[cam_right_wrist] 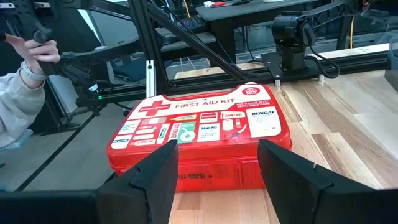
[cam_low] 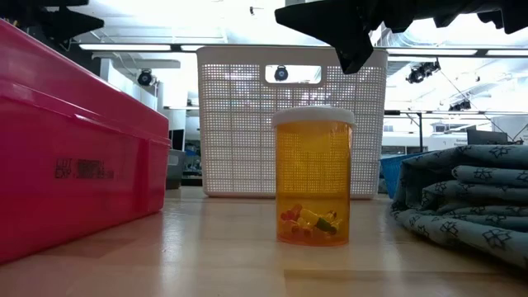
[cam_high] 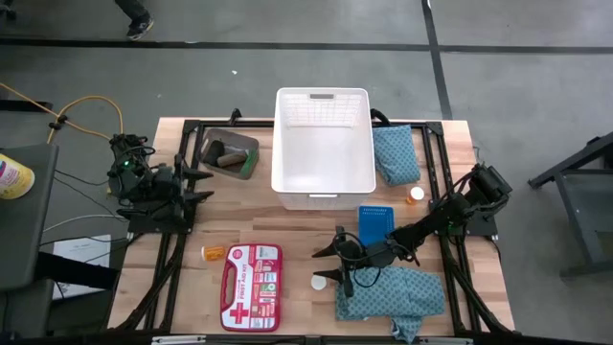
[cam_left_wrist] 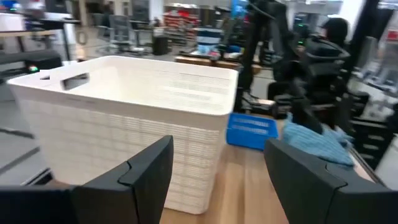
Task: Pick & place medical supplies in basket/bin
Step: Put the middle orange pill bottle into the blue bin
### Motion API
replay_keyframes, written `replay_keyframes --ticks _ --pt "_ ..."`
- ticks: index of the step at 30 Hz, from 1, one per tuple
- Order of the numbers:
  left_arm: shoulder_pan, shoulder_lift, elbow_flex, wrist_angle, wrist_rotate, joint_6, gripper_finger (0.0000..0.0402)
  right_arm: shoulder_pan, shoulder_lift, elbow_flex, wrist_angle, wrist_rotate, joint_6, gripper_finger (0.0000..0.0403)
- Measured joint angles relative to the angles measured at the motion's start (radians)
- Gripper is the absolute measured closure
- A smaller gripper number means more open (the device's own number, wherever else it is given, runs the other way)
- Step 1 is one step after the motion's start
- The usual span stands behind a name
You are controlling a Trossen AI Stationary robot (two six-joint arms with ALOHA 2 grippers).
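Bench [cam_high: 287,225] of pale wood on grey floor, seen from above: white basket [cam_high: 323,187] at centre, apparently empty; grey bin [cam_high: 230,153] beside it, holding dark rolls. Left hand [cam_high: 199,184] parked at the left edge, part open, holding nothing. Right hand [cam_high: 333,264] part open, holding nothing, low over the bench between red first aid kit [cam_high: 251,286] and teal cloth [cam_high: 397,292]. Low view: orange bottle [cam_low: 313,177] upright before the basket; lit workshop behind. Right wrist view: a person's sleeve beyond the kit.
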State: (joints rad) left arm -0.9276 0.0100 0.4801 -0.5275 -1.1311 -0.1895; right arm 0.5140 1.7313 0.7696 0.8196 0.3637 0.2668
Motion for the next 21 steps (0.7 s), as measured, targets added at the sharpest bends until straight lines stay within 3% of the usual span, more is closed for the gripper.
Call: replay_keyframes --ticks 15,21 --pt "0.000 0.000 0.000 -0.004 -0.215 0.048 0.0160 0.000 0.000 0.000 0.000 0.000 0.000 0.0196" --pt "0.000 0.000 0.000 -0.003 -0.196 0.064 0.0160 0.000 0.000 0.000 0.000 0.000 0.000 0.0196"
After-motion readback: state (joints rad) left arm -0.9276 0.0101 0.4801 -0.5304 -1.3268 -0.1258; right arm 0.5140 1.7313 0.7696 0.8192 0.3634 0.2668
